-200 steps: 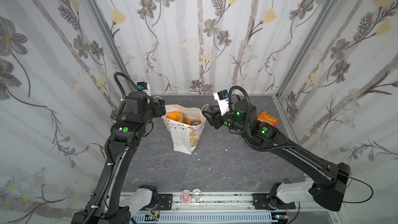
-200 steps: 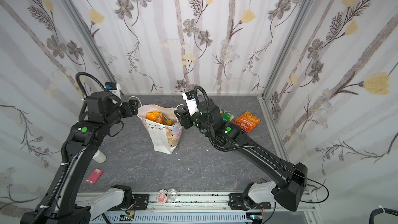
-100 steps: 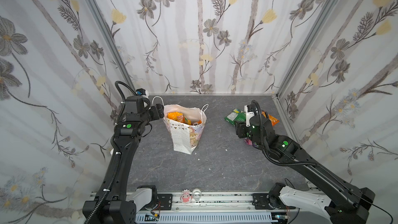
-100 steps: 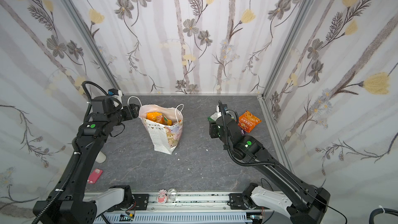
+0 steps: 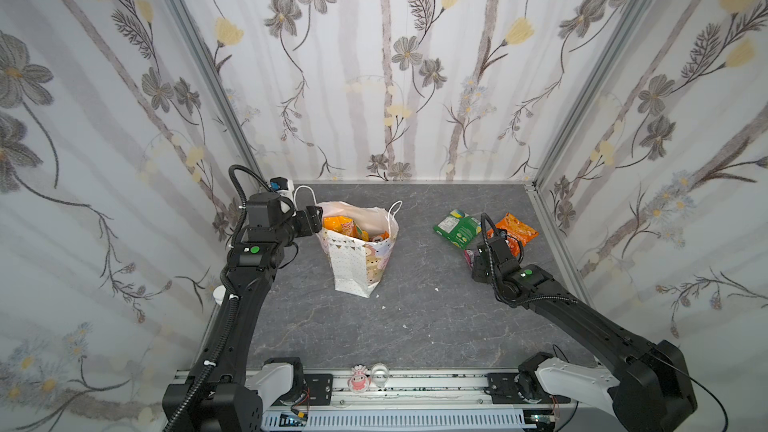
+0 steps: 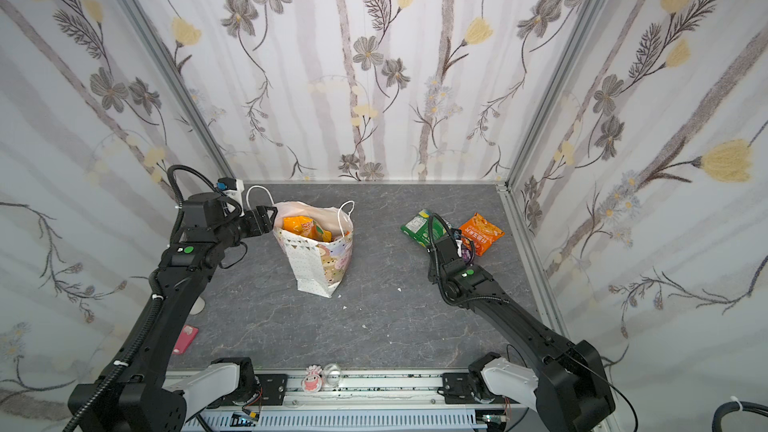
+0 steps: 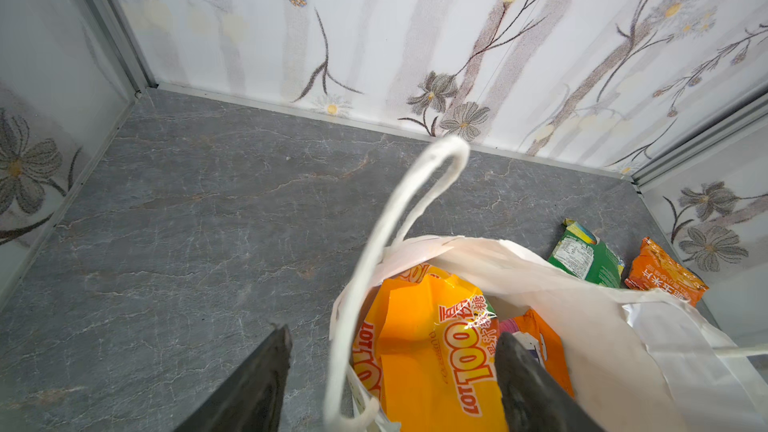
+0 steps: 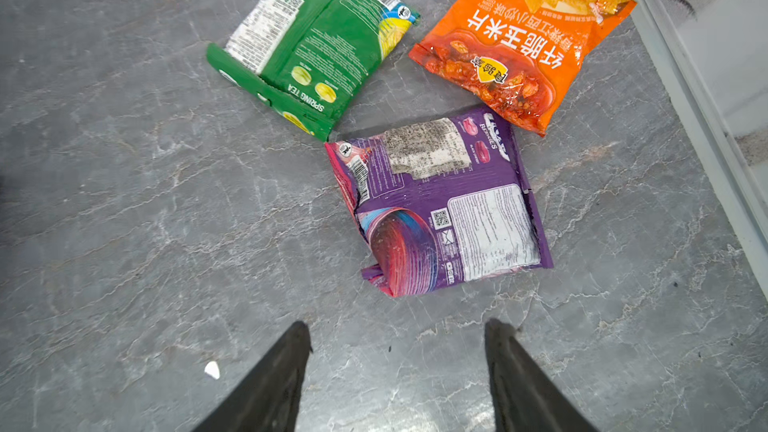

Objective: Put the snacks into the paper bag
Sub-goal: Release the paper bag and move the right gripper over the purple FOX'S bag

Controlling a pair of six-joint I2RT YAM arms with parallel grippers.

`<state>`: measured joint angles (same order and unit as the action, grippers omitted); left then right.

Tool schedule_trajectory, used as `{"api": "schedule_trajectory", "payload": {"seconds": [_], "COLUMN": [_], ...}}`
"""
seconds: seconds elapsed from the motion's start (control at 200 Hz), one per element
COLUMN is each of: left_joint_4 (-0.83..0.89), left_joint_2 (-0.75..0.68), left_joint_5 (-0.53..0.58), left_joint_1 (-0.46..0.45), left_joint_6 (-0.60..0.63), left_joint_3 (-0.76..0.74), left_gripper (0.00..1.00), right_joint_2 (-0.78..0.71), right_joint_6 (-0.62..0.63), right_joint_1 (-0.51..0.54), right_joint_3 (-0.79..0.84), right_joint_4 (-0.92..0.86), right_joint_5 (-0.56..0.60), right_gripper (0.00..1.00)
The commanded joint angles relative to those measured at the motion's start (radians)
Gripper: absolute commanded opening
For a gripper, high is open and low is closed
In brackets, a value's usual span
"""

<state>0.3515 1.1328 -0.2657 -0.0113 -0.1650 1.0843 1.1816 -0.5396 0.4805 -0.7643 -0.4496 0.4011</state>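
A second ago the right gripper was reaching over the mouth of the tall white paper gift bag. Now it is hovering empty at the right of the grey stone-look table, jaws well apart, just short of the flat purple packet. The green packet and orange chip bag are lying just beyond. The left gripper is waiting open astride the bag's left rim, gripping nothing. The bag is standing left of centre, holding a yellow-orange packet. Three snacks are remaining, and the purple one is likely next.
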Motion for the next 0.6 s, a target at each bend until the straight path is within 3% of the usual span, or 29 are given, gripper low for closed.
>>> {"api": "schedule_trajectory", "payload": {"seconds": [0.0, 0.125, 0.594], "left_joint_4": [-0.047, -0.052, -0.043], "left_joint_2": [0.003, 0.002, 0.009], "left_joint_5": [-0.01, -0.015, 0.022], "left_joint_1": [0.002, 0.002, 0.002], "left_joint_6": [-0.011, -0.011, -0.007], "left_joint_3": [-0.009, -0.018, -0.021], "left_gripper": [0.77, 0.77, 0.78], "right_joint_2": [0.044, 0.123, 0.325], "right_joint_6": [0.04, 0.075, 0.096], "right_joint_1": [-0.039, -0.07, -0.016], "right_joint_3": [-0.001, -0.031, -0.142], "right_joint_4": [0.084, 0.081, -0.035], "right_joint_5": [-0.049, -0.092, 0.056], "right_gripper": [0.67, 0.67, 0.64]}}
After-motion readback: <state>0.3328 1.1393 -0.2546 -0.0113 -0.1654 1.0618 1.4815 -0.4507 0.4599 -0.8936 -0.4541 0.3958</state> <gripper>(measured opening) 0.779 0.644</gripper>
